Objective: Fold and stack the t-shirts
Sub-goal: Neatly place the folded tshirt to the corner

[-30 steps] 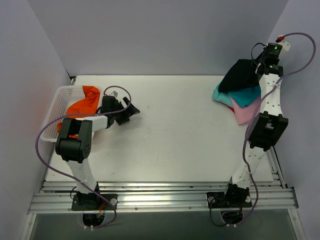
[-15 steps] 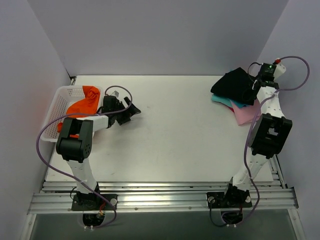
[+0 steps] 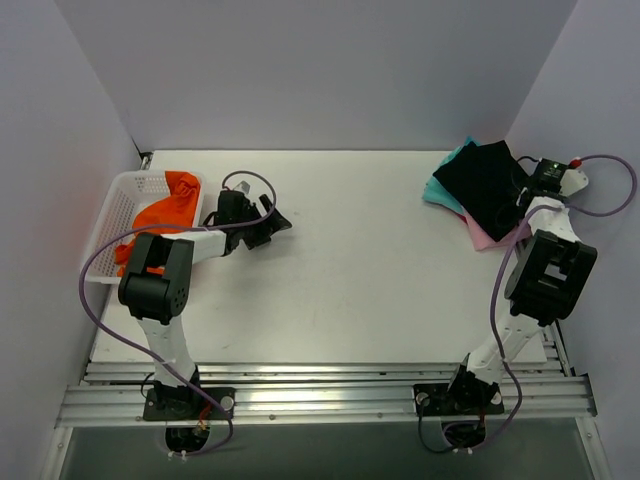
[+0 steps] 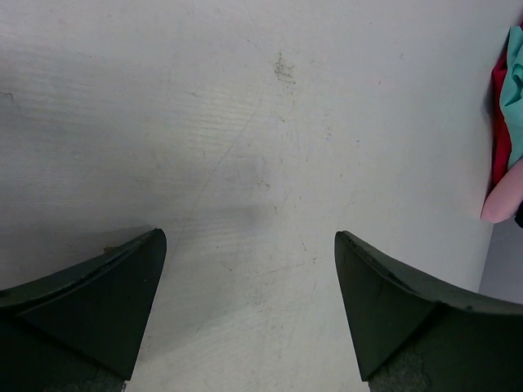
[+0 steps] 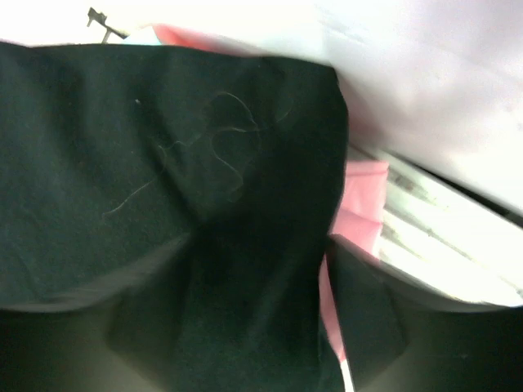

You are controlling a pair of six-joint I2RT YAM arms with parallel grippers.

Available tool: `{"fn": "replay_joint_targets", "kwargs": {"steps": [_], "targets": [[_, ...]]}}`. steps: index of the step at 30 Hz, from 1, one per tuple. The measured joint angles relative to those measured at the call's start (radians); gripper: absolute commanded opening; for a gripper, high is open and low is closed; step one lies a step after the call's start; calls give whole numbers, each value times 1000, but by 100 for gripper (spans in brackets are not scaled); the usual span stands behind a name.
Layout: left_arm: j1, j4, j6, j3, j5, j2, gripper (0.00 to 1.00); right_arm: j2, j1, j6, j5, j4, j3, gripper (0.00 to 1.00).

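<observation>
Soft black t-shirt (image 3: 485, 180) now flat; left end effector (image 4: 248, 237) and right end effector (image 5: 261, 245) apart.

This was a robotics lab test cell: a bare white table (image 3: 350, 300) boxed in by plain pale panels (image 3: 320, 70). A cabled left arm (image 3: 150, 290) and right arm (image 3: 545, 275) stood bolted to aluminium rails (image 3: 320, 395) at its near edge.

The black cloth t-shirt (image 5: 163, 180) is matt and soft, with loose lint threads on it. The pink cloth shirt (image 5: 364, 196) looks smooth. The white table top (image 4: 270, 122) is matt and faintly scuffed. The white mesh basket (image 3: 112, 215) is hard perforated plastic.
</observation>
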Motion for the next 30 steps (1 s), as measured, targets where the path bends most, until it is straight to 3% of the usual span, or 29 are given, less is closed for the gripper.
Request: {"fn": "replay_joint_targets", "kwargs": {"steps": [3, 6, 14, 24, 28, 30], "targets": [[-5, -1, 2, 0, 0, 0, 95, 0, -1, 10, 0, 8, -2, 92], [-5, -1, 4, 0, 0, 0, 95, 0, 0, 13, -1, 11, -2, 100], [-5, -2, 5, 0, -1, 0, 95, -85, 48, 8, 84, -27, -13, 100], [-5, -44, 18, -14, -29, -32, 95, -705, 332, -11, 296, -70, -102, 100], [-5, -87, 31, -35, -48, -66, 95, -821, 415, -1, 340, -114, -154, 100], [-5, -123, 42, -48, -61, -97, 95, -836, 515, 3, 376, -134, -212, 100]]}}
